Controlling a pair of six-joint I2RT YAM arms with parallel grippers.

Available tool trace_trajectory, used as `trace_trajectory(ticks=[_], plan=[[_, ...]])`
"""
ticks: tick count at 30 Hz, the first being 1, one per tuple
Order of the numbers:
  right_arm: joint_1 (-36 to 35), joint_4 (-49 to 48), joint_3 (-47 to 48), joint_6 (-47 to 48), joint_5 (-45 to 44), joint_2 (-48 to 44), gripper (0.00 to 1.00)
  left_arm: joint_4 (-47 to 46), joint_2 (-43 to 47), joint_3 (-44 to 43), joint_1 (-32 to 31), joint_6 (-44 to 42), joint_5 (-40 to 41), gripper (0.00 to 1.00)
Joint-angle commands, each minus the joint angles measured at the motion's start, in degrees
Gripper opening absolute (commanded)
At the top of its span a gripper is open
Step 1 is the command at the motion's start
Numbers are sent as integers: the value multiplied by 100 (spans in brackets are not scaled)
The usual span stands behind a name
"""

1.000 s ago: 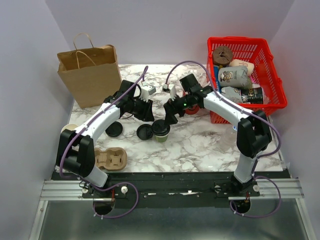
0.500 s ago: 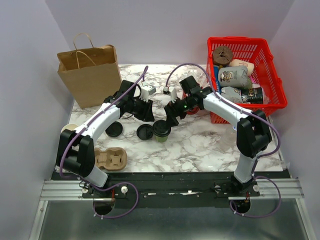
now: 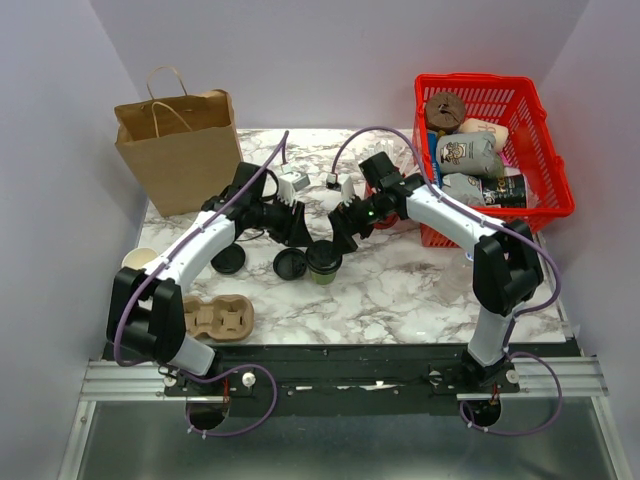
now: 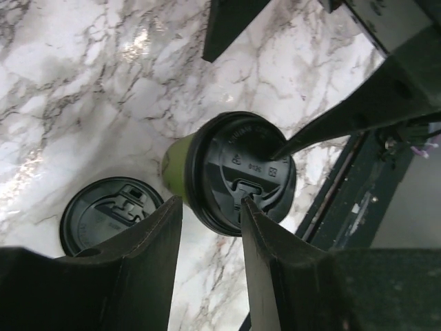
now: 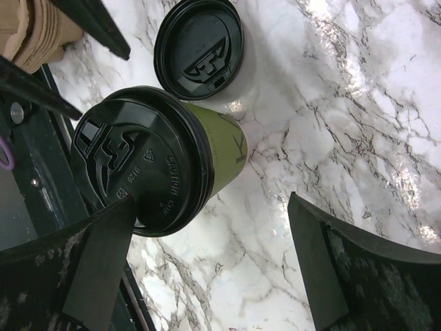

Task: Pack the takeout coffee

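so the takeout coffee stands around the middle of the tabletop, with a loose lid just beside it on the left and a second lid further left. cup carrier lies near the front left, another cup at the left edge, paper bag back left, basket back right

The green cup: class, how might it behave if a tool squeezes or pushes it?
Likely crushable: the cup looks like thin paper. It may tip if pushed high, since it narrows toward its base. Its glossy plastic lid could be slippery.
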State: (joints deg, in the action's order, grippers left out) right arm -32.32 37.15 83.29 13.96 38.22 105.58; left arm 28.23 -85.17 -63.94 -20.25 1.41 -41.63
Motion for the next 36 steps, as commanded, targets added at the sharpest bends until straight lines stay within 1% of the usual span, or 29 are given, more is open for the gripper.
trace_trajectory(ticks=[1,4,8,11,12,15,18,23,32,35,36], plan=[[-38,188,161,11,-51,156,99,-195,-44,172,39,254,-654,48],[-38,197,170,28,-77,165,99,-309,-158,259,82,483,-505,47],[-38,205,170,72,-104,191,99,-336,-360,260,196,588,-609,45],[-38,205,144,81,-104,209,99,-572,-562,365,459,922,-952,41],[-38,197,127,72,-113,217,99,-695,-632,426,504,983,-1031,39],[-38,161,83,81,-60,252,99,-827,-773,488,592,1054,-1198,38],[-38,153,74,81,1,279,99,-1037,-852,628,610,1203,-1392,35],[-38,91,-31,99,98,323,99,-1398,-861,910,610,1458,-1497,34],[-38,-172,-251,169,116,314,98,-1469,-984,1208,645,1406,-1454,33],[-38,-242,-269,178,142,314,98,-1749,-1002,1428,689,1327,-1655,32],[-38,-269,-286,178,168,305,98,-2020,-976,1489,724,1327,-1708,32]])
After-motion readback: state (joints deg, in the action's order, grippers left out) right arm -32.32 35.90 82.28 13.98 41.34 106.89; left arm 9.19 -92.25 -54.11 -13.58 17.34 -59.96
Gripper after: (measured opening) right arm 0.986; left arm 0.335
